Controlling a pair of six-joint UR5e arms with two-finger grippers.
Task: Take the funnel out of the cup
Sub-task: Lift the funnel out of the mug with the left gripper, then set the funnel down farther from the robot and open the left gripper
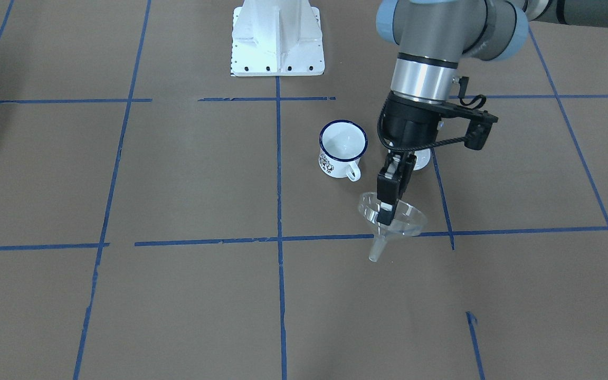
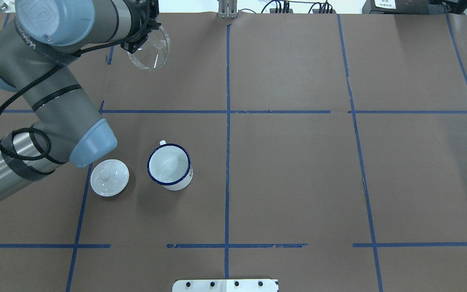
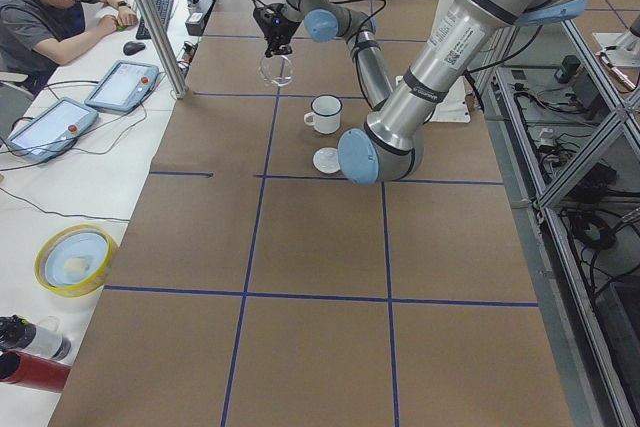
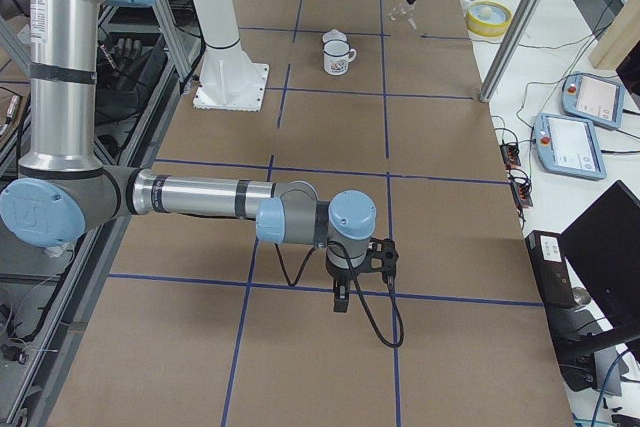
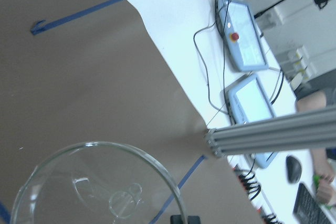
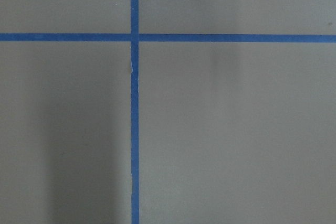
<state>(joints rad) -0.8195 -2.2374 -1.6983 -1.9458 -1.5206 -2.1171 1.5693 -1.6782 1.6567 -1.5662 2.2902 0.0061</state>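
The clear funnel [image 1: 393, 219] hangs in the air, tilted, clamped at its rim by my left gripper [image 1: 386, 211], which is shut on it. It is well clear of the cup and out toward the table's far side in the overhead view [image 2: 150, 50]. The left wrist view shows its round rim and spout [image 5: 100, 187]. The white cup [image 1: 342, 149] with a dark blue rim stands upright and empty on the table [image 2: 170, 166]. My right gripper [image 4: 340, 305] shows only in the exterior right view, low over the table; I cannot tell whether it is open or shut.
A white round lid with a knob [image 2: 109, 177] lies beside the cup, under my left arm's elbow. The robot's white base [image 1: 277, 42] stands behind the cup. Blue tape lines cross the brown table. An aluminium post [image 5: 273, 135] stands at the table's edge near the funnel.
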